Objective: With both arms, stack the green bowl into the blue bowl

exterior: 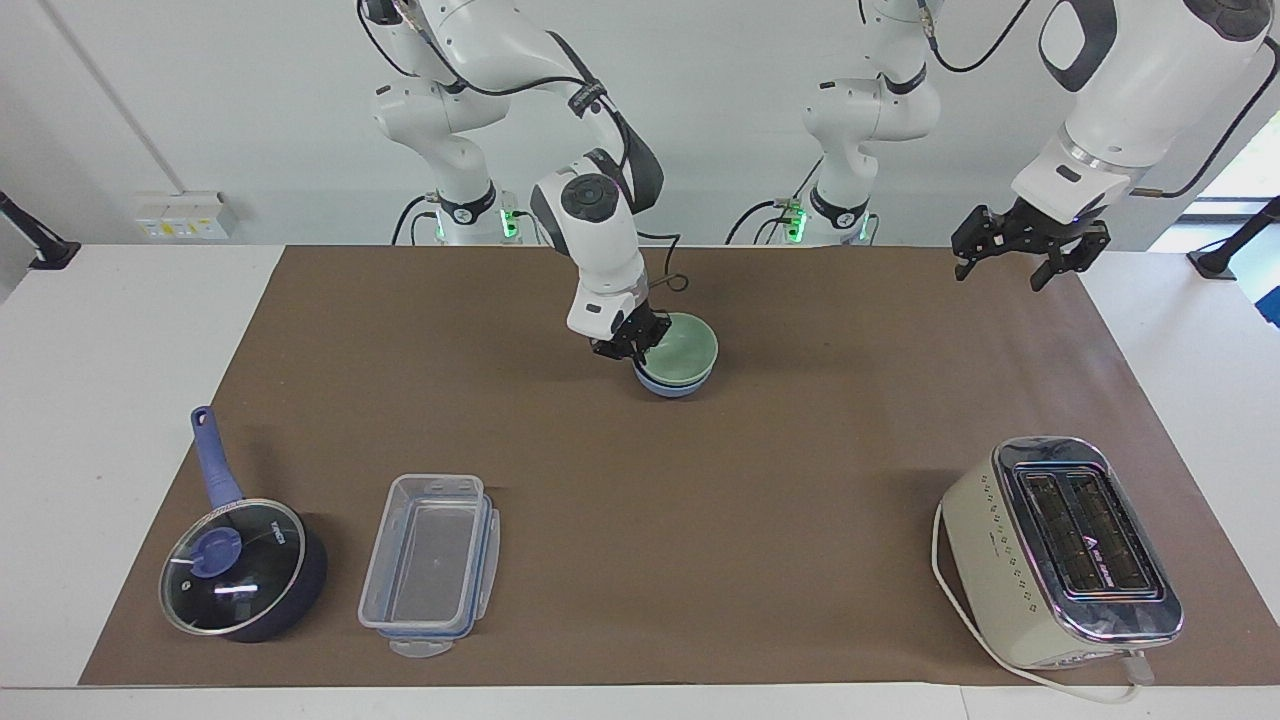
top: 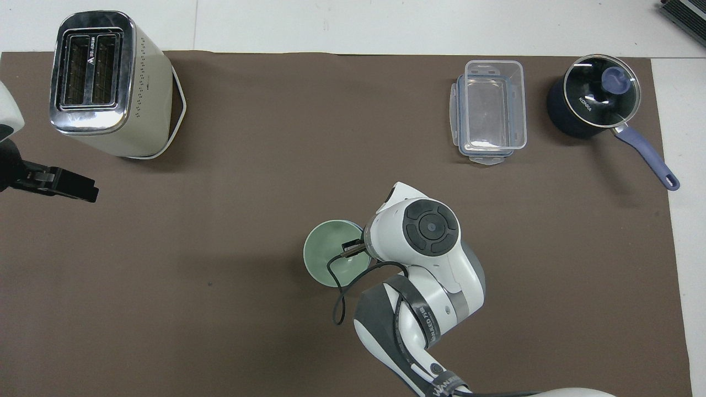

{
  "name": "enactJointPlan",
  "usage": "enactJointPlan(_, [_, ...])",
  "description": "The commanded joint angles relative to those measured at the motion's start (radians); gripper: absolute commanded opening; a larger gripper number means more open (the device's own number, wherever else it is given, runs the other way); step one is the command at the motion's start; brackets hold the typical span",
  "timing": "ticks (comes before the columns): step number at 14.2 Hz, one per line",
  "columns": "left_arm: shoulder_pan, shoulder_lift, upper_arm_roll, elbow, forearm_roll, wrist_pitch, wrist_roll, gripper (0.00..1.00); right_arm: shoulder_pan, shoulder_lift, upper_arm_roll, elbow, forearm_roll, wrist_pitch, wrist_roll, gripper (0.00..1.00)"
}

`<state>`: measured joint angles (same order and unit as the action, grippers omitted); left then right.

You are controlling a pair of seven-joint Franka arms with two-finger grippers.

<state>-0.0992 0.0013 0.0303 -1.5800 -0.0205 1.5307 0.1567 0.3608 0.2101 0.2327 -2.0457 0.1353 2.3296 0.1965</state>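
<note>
The green bowl (exterior: 683, 347) sits tilted inside the blue bowl (exterior: 673, 385) on the brown mat, at the middle of the table's end nearer the robots. My right gripper (exterior: 630, 345) is shut on the green bowl's rim at the side toward the right arm's end. In the overhead view the green bowl (top: 329, 255) shows beside the right arm's wrist, and the blue bowl is hidden under it. My left gripper (exterior: 1003, 268) hangs open and empty in the air over the mat near its edge at the left arm's end; it also shows in the overhead view (top: 66, 186).
A cream toaster (exterior: 1060, 552) stands far from the robots toward the left arm's end. A clear plastic container (exterior: 430, 565) and a dark blue glass-lidded saucepan (exterior: 243, 570) stand far from the robots toward the right arm's end.
</note>
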Motion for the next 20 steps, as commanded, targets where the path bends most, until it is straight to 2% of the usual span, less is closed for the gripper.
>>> enactJointPlan(1, [0.009,-0.026,-0.004,-0.029,0.007,0.003,0.006,1.00,-0.009,-0.008,-0.001,-0.011,-0.002,0.005,-0.009,0.16])
enactJointPlan(3, [0.009,-0.026,-0.004,-0.029,0.007,0.003,0.006,1.00,-0.014,-0.008,-0.003,-0.002,-0.003,0.005,-0.022,0.20])
enactJointPlan(4, [0.009,-0.026,-0.004,-0.029,0.007,0.003,0.006,1.00,-0.016,-0.011,-0.006,0.004,-0.002,0.002,-0.026,0.33])
enactJointPlan(5, [0.009,-0.026,-0.004,-0.029,0.007,0.002,0.006,1.00,-0.017,-0.012,-0.009,0.013,-0.002,-0.001,-0.031,0.59])
enactJointPlan(6, [0.009,-0.026,-0.004,-0.029,0.007,0.003,0.006,1.00,-0.029,-0.020,-0.009,0.019,-0.002,-0.010,-0.029,1.00])
enactJointPlan(11, [0.009,-0.026,-0.004,-0.029,0.007,0.002,0.006,1.00,-0.103,-0.099,-0.015,0.070,-0.034,-0.108,-0.022,1.00])
enactJointPlan(13, [0.009,-0.026,-0.004,-0.029,0.007,0.003,0.006,1.00,-0.172,-0.129,-0.013,0.111,-0.091,-0.180,-0.019,1.00])
enactJointPlan(16, [0.009,-0.026,-0.004,-0.029,0.007,0.003,0.006,1.00,-0.265,-0.152,-0.013,0.197,-0.095,-0.297,-0.020,1.00])
enactJointPlan(20, [0.009,-0.026,-0.004,-0.029,0.007,0.002,0.006,1.00,-0.332,-0.213,-0.015,0.248,-0.092,-0.404,-0.003,1.00])
